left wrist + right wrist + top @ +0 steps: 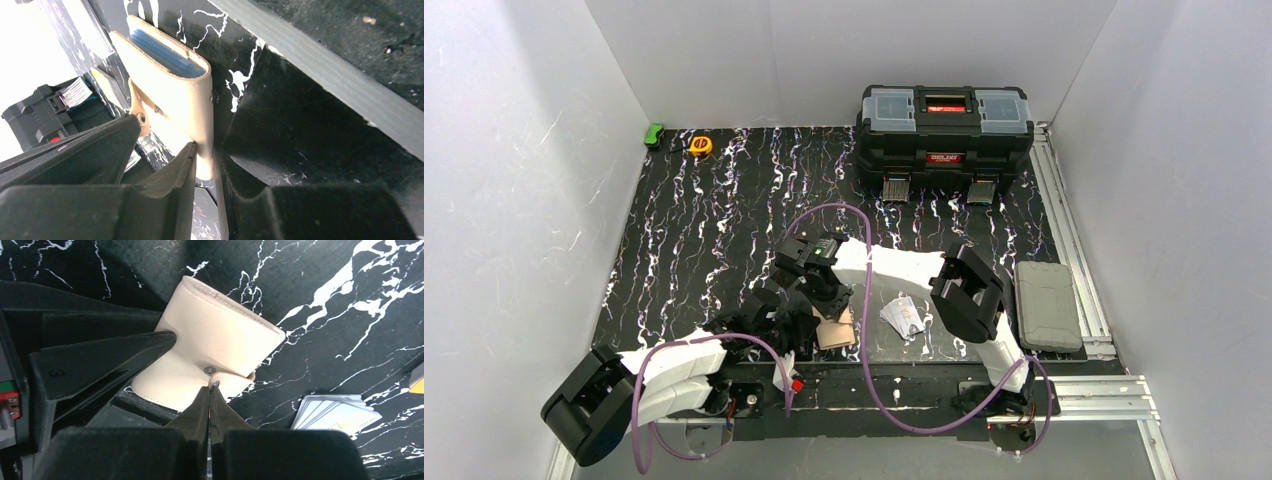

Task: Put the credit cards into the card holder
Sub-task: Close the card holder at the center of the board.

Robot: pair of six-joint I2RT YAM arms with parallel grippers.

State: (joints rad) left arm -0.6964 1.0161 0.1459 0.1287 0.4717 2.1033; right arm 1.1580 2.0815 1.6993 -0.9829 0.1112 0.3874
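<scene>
While your left gripper [205, 150] pinches the card holder [172, 97] by one edge, your right gripper [210, 389] sits closed at its snap tab [236, 379].
Light blue plastic sleeves sit inside the holder; the credit cards [335, 412] lie fanned on the table [350, 315], off to the right.

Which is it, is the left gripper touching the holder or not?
Touching. In the left wrist view, the left gripper squeezes the holder by its lower edge between its fingers, with no gap showing.
</scene>
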